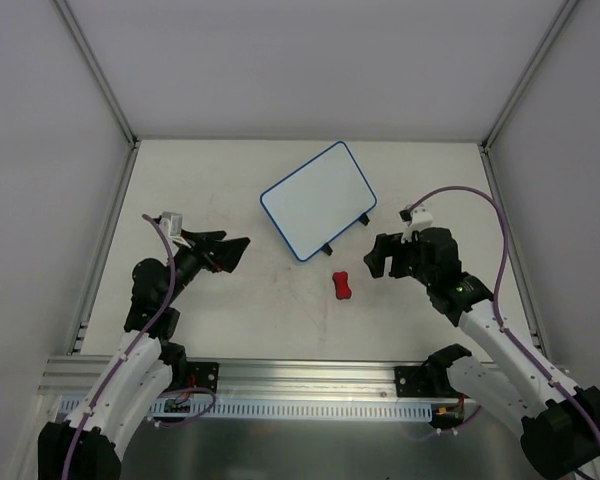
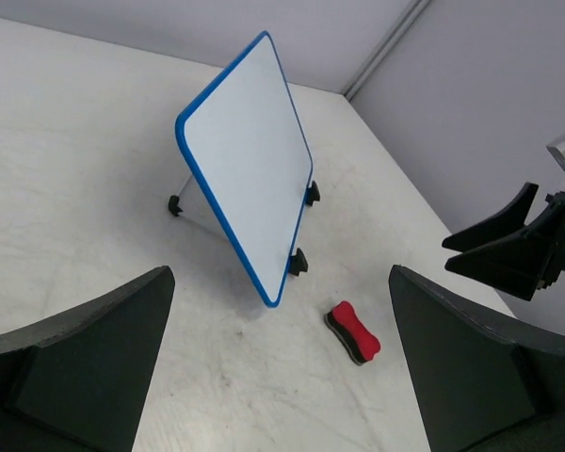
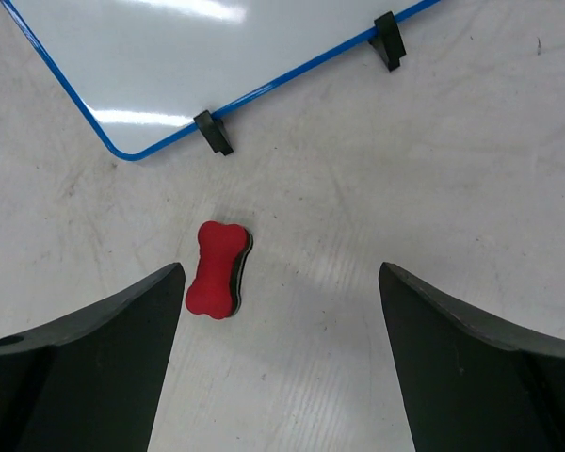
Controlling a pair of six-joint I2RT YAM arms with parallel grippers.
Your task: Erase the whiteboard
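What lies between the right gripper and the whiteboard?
The red bone-shaped eraser, apart from the footed edge of the whiteboard; otherwise bare table. The right wrist view shows it best.

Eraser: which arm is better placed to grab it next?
Right, probably. The right gripper hangs open close beside the eraser, which lies just ahead of it in its own wrist view. The left gripper, also open, sits farther off, on the eraser's other side.
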